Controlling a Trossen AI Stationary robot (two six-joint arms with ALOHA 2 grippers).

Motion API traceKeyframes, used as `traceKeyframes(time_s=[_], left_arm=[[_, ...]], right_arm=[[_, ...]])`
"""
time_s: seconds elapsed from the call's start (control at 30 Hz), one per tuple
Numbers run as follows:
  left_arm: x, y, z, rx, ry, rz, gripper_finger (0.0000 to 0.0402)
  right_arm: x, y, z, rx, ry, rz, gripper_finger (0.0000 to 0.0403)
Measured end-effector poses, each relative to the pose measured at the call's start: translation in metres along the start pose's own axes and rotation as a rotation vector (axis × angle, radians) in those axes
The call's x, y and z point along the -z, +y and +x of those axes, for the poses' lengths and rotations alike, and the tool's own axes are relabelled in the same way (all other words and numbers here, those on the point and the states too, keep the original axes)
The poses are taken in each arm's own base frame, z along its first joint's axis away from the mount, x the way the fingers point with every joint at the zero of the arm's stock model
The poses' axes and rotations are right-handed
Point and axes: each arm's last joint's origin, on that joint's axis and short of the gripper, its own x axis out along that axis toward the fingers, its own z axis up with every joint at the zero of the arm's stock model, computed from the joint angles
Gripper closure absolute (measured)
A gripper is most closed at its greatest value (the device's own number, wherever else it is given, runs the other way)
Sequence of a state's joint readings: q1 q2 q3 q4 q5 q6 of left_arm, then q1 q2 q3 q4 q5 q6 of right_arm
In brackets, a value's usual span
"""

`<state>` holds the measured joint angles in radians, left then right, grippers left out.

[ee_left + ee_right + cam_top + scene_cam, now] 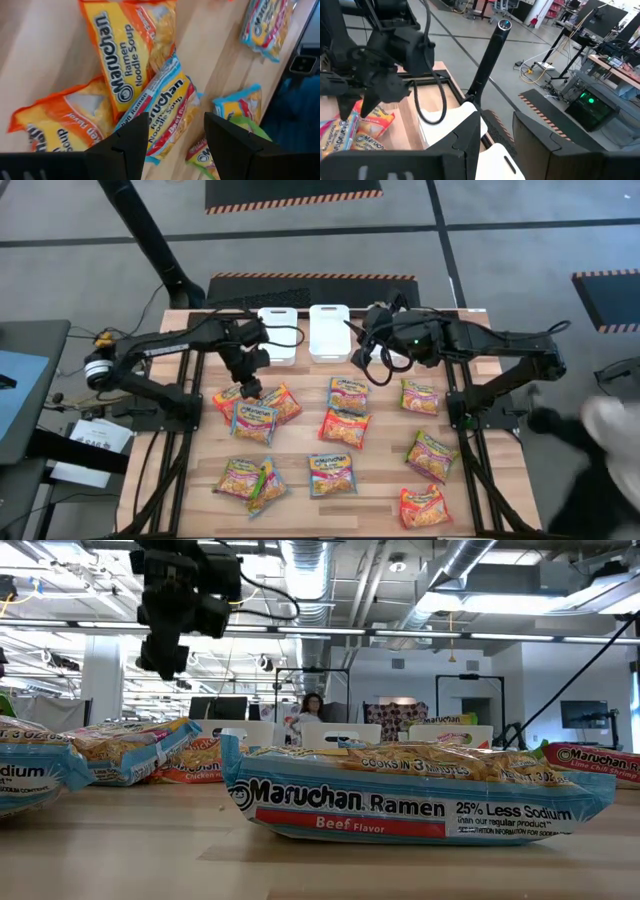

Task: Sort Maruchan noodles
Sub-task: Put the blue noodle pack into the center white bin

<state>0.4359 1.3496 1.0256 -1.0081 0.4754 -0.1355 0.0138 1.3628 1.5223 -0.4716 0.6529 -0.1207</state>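
Noodles [255, 418] — beneath left gripper [249, 390]

Two dark, near-black arms built from slim tubular links and chunky rounded joints. Loose black cables looping beside each wrist. Left gripper [250, 389] ending in two flat, angular black fingers [131, 145] with faceted edges. Right gripper [358, 345] of the same blocky matte black make, small green light glowing on its arm. Silvery round cap at left arm's elbow joint.
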Motion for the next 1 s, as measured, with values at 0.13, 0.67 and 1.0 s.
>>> traceKeyframes(time_s=[0.13,0.67,1.0], left_arm=[[-0.006,0.006,0.014,-0.007,0.061,-0.003,0.0223],[-0.012,0.018,0.04,-0.056,0.187,0.048,0.0223],[-0.013,0.014,0.061,-0.045,0.27,0.106,0.0223]], right_arm=[[0.001,0.0,0.0,-0.002,0.009,-0.007,0.0264],[0.003,0.0,0.0,-0.003,0.028,0.006,0.0264],[0.004,0.0,0.0,-0.003,0.037,0.015,0.0264]])
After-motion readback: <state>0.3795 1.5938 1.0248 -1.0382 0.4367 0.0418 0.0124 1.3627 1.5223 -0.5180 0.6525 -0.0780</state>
